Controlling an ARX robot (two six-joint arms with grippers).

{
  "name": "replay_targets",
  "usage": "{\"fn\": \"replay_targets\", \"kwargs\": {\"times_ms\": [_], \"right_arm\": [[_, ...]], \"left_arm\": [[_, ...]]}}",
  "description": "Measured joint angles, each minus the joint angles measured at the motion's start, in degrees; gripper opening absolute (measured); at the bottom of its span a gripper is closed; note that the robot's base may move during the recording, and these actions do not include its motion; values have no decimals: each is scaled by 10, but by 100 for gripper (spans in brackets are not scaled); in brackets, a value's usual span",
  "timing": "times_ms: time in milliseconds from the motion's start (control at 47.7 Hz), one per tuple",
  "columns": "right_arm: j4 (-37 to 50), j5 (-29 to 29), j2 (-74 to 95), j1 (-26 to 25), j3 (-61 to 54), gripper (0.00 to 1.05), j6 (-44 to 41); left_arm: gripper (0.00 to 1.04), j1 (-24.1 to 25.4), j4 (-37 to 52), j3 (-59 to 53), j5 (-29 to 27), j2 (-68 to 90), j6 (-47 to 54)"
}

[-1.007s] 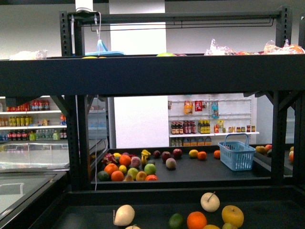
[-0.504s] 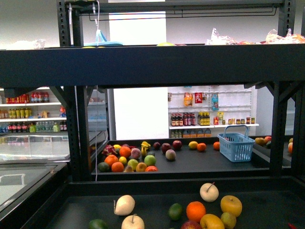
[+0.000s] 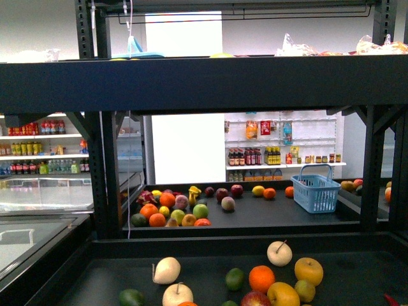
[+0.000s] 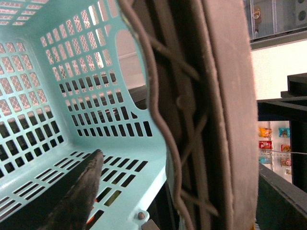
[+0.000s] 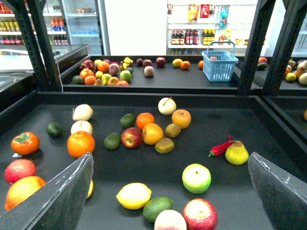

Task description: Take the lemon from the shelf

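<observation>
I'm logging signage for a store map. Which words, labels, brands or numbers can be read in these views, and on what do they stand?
No text is legible in any view.
The bottles on the white wall shelf: labels too small and blurred.
The hanging packets above them: print blurred.
The drinks on the shelves at left: labels too small.
The blue basket and teal basket: no lettering shows.
</observation>
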Motion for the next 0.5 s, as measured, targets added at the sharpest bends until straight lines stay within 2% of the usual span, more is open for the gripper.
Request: {"fn": "replay_targets", "kwargs": {"times_ms": [63,294,399,504], "right_arm": [[0,0,0,0,0,97,0],[0,0,0,0,0,97,0],[0,0,0,0,0,97,0],[0,0,0,0,0,97,0]], "left_arm": [[60,0,-2,13,-2,6,5],[24,3,5,21,4,6,-6],[17,5,7,21,15,5,-22],[16,9,7,20,17,4,-7]]}}
